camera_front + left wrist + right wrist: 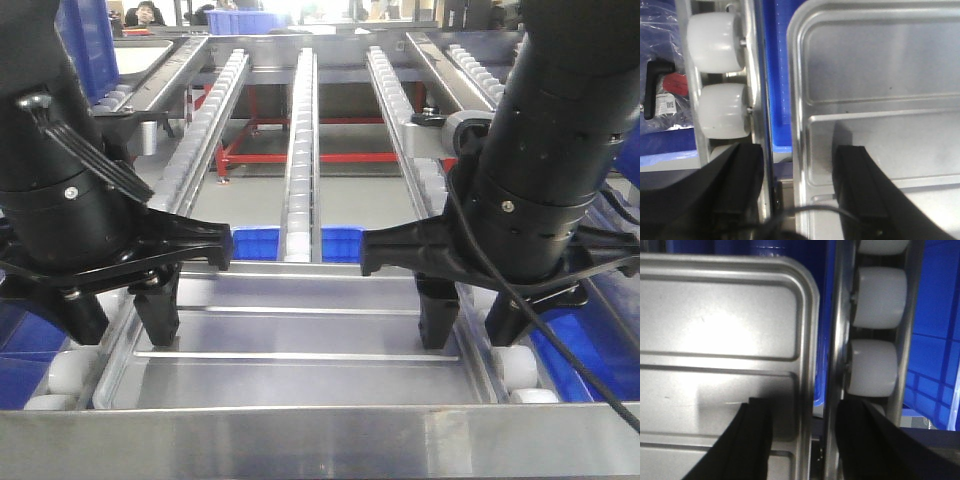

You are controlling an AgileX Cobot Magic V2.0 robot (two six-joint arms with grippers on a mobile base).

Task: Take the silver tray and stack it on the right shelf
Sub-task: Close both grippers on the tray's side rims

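The silver tray, with two long ribs across its floor, lies flat on the front of a rack with big white rollers. My left gripper is open and straddles the tray's left rim, one finger inside the tray and one outside by the rollers. In the left wrist view the rim runs between the fingers of the left gripper over the tray. My right gripper is open and straddles the right rim the same way. The right wrist view shows the right gripper and the tray. Neither gripper pinches the rim.
A flat steel front bar runs just before the tray. Big white rollers flank the tray's sides closely. Blue bins sit beneath the rack. Another roller rail stands at the back right, and a red frame is below.
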